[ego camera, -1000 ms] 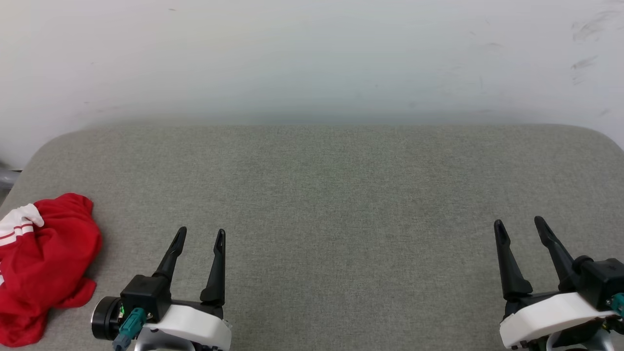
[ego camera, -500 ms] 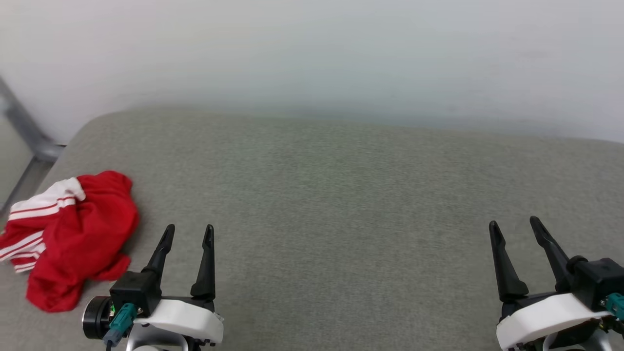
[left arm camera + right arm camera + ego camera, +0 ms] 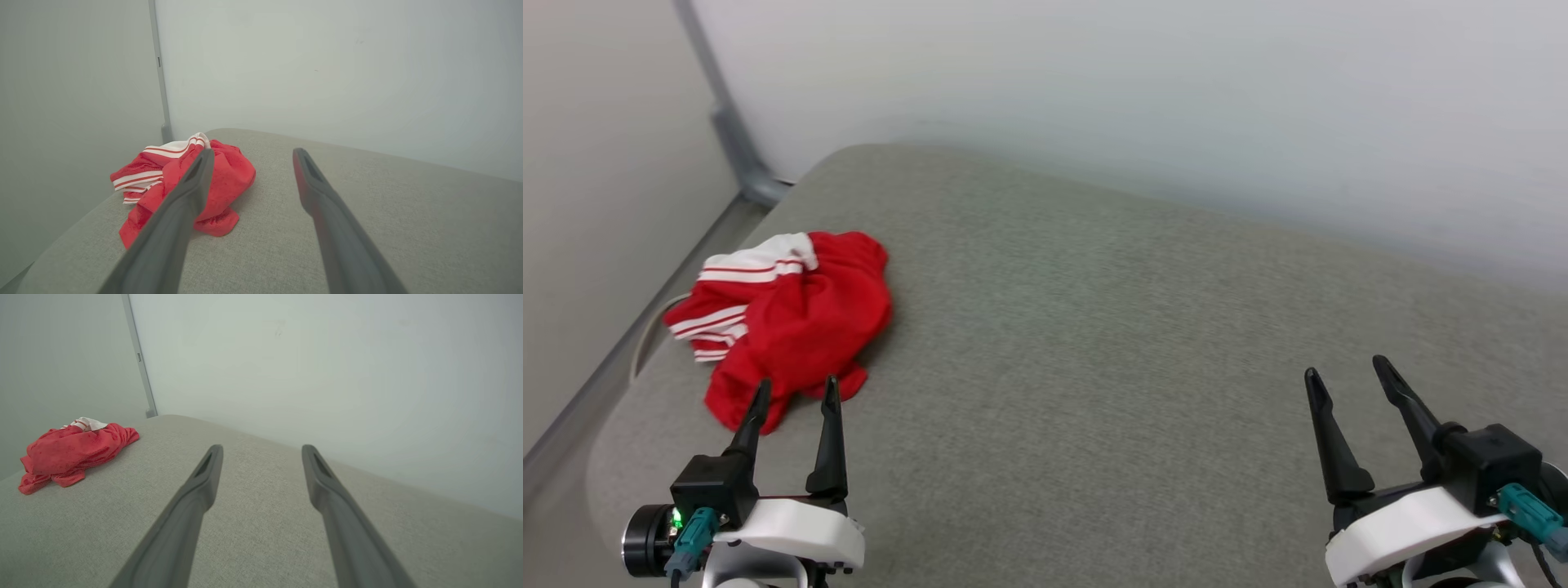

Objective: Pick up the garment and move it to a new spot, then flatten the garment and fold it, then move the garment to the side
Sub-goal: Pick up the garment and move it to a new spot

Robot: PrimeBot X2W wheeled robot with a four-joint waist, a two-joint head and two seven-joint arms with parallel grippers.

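On the left end of the grey padded surface point(image 3: 1094, 343), close to the corner where a metal strip point(image 3: 727, 122) runs up the pale wall point(image 3: 1143, 90), the garment point(image 3: 792, 318) lies in a crumpled red heap with its white, red-striped trim bunched on the side nearest the edge. The left gripper point(image 3: 796, 384) has its jaws wide apart and empty, its fingertips pointing at the near hem of the heap. In the head view they overlap the cloth, but whether they touch it cannot be told. The left wrist view suggests they hover just short of it and above the surface. The right gripper point(image 3: 1346, 369) is equally wide and empty, well apart from the shirt over bare fabric. The step in hand looks to be the first pick-up, and it would go best if the left arm came down over the thick red mound rather than the thin striped trim. The fingers should straddle a raised fold so that several layers are caught. The lift ought to be high enough for trailing sleeves to clear the surface before the shirt is carried toward the open middle. By count: one garment, two grippers with two dark fingers each, one padded surface, one strip.
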